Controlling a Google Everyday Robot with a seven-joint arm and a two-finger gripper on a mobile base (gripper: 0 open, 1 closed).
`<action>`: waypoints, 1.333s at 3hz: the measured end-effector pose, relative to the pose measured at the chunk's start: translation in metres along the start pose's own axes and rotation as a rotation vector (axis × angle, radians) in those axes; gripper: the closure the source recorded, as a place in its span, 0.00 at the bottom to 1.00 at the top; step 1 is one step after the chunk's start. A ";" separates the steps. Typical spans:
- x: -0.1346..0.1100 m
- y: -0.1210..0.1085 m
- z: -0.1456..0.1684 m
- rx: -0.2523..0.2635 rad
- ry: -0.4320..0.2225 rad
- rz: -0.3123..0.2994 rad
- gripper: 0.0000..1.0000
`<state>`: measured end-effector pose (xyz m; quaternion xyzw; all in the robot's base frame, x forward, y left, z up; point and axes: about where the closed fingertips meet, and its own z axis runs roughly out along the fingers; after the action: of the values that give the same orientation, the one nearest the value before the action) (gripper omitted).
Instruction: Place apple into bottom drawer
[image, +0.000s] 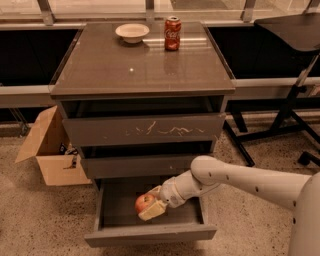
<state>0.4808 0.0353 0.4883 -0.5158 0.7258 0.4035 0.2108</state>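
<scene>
Camera view, looking down at the front of a grey three-drawer cabinet (140, 65). The gripper (150, 205) sits low inside the pulled-out bottom drawer (150, 234). Its pale fingers (153, 210) are pinched on the apple (144, 202), which bulges out at the gripper's tip, toward the middle of the drawer. The white arm (240, 180) runs back from the gripper to the right edge of the picture. The step in hand looks like lowering and release: the apple is over the drawer's floor, between its walls. Whether it touches the floor cannot be told. The next move likely calls for a small drop if any gap remains, then spreading the fingers and drawing the gripper back without nudging the apple, which could roll on the flat floor. Just above the gripper in the picture is the front of the middle drawer (145, 165), but a straight lift has open room, and the way out is probably up over the front rim. Higher up is the scratched top drawer (145, 130). Well above the gripper, on the cabinet top, stand a bowl (132, 32) and a red can (172, 33). Far to the gripper's left in the picture an open cardboard box (50, 150) sits on the floor. Far to its right is a dark chair (295, 30).
</scene>
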 end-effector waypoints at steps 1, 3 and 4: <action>0.019 -0.017 0.005 0.023 0.029 -0.006 1.00; 0.074 -0.074 0.024 0.001 0.073 -0.059 1.00; 0.083 -0.113 0.048 -0.059 0.043 -0.100 1.00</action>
<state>0.5480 0.0097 0.3586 -0.5661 0.6912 0.4023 0.1996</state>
